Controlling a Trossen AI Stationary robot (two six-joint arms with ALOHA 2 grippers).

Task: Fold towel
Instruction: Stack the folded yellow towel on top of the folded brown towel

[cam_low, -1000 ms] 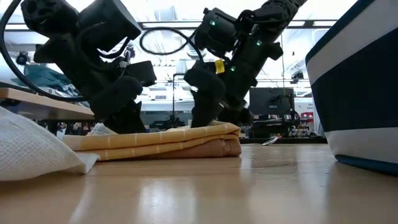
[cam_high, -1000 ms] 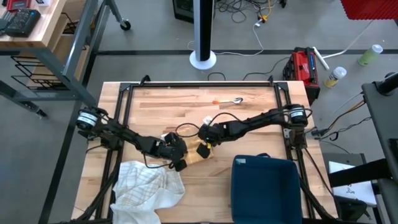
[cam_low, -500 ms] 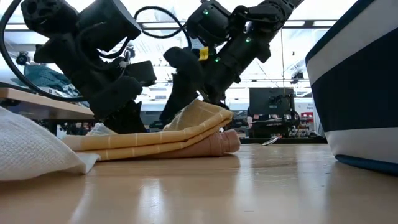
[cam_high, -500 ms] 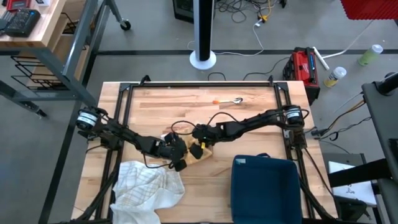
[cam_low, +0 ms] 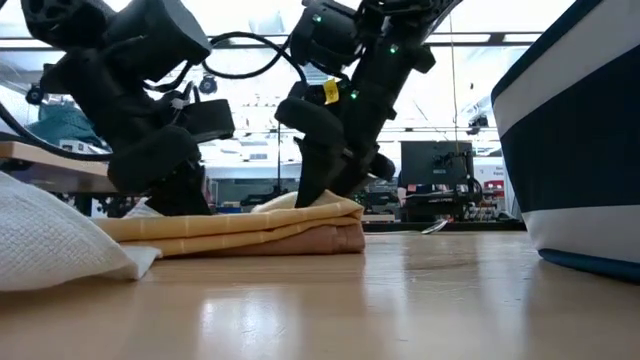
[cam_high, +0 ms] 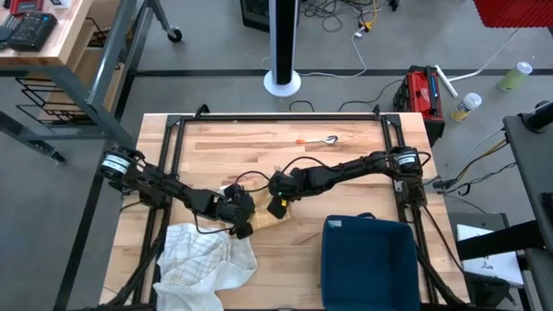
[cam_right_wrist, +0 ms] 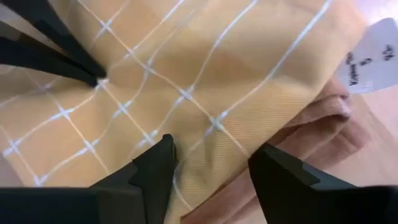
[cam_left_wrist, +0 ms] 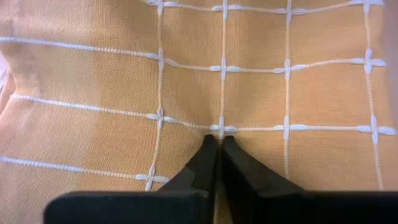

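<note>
An orange towel with white grid lines [cam_high: 263, 218] lies folded in several layers [cam_low: 240, 228] on the middle of the table. My left gripper [cam_left_wrist: 215, 142] is shut, its tips on the towel's top layer toward the left end [cam_low: 178, 198]. My right gripper [cam_right_wrist: 214, 163] is open above the towel's right end [cam_low: 335, 205], slanting down, one finger on either side of the top layer's folded edge. A white tag [cam_right_wrist: 373, 56] sticks out at the towel's far left. My left gripper presses its shut fingertips [cam_left_wrist: 209, 149] down on the towel's top layer [cam_left_wrist: 217, 121], at a crossing of the white lines. It comes slanting from above and from the table's left. The towel lies flat under it. My right gripper's open fingers [cam_right_wrist: 155, 163] stand at the towel's right end; I cannot tell whether they touch it.
A white waffle towel [cam_high: 203, 263] lies bunched at the near left, beside the folded towel [cam_low: 50, 240]. A dark blue bin [cam_high: 371, 263] stands at the near right [cam_low: 580, 130]. A small spoon-like object [cam_high: 321, 140] lies near the far edge.
My right gripper raised the towel's upper layers at the right end, drew them a little toward the table's left, and the layers now lie flat again. The towel's right end sits slightly farther left than before. The left end has stayed down under my left gripper.
</note>
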